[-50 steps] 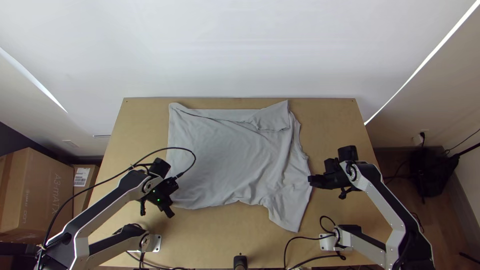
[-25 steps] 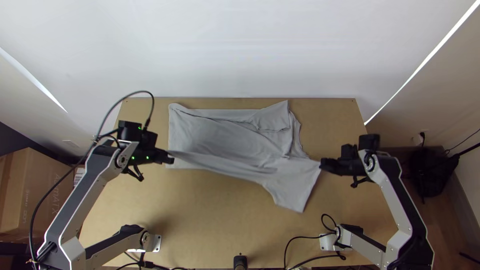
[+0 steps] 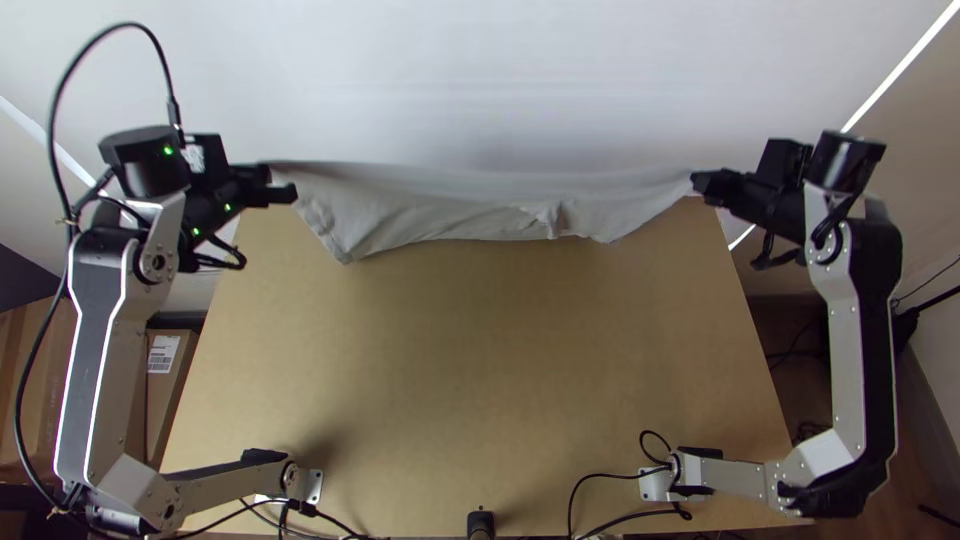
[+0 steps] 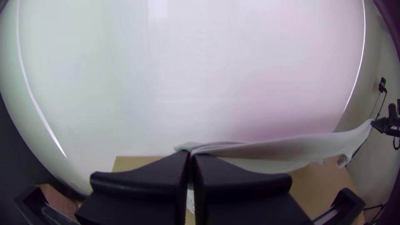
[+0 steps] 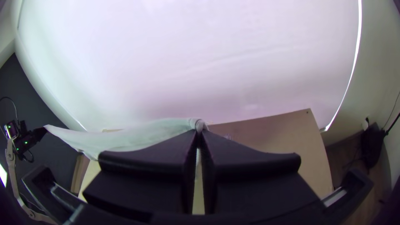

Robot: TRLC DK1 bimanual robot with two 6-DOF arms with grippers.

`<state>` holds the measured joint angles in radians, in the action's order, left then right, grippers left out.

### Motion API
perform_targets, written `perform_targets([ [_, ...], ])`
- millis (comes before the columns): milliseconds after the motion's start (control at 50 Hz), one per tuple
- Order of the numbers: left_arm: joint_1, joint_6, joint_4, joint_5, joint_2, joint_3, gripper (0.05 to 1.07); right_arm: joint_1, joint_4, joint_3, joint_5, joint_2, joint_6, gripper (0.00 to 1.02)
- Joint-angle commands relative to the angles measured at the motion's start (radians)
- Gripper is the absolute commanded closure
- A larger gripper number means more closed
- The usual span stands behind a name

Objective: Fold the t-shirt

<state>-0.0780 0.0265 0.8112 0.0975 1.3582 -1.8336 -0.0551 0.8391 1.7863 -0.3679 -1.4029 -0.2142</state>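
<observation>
Left gripper and right gripper clench the t-shirt, its pinched bits hidden; it masks the tabletop's far edge, a white backdrop beyond.

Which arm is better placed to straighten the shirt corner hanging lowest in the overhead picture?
Left, probably: the left tool grips the shirt close to that corner, while the right tool pinches the opposite end, farther from it.

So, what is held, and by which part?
The light grey cloth T-shirt, stretched between the left gripper and right gripper, each pinching one end of its upper edge.
</observation>
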Motion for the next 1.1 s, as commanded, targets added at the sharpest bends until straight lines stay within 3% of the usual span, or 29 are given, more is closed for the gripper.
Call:
perform_targets([
  [0,0.018,0.006,-0.026,0.045,0.039,-0.162,1.05,0.015,-0.003,0.166,0.04,-0.073,-0.022,1.0],
  [360,0.017,-0.004,-0.156,0.13,-0.042,-0.365,1.05,0.064,-0.037,0.487,0.061,-0.018,-0.042,1.0],
  [680,0.038,0.01,-0.178,0.154,-0.321,-0.345,1.05,0.08,-0.038,0.427,0.063,0.321,-0.065,1.0],
  [780,0.07,0.02,-0.248,0.162,-0.421,-0.299,1.05,0.078,-0.029,0.394,0.063,0.415,-0.065,1.0],
  [1080,0.063,0.066,-0.187,0.146,-0.525,-0.286,1.05,0.074,-0.011,0.398,0.06,0.502,-0.079,1.0],
])
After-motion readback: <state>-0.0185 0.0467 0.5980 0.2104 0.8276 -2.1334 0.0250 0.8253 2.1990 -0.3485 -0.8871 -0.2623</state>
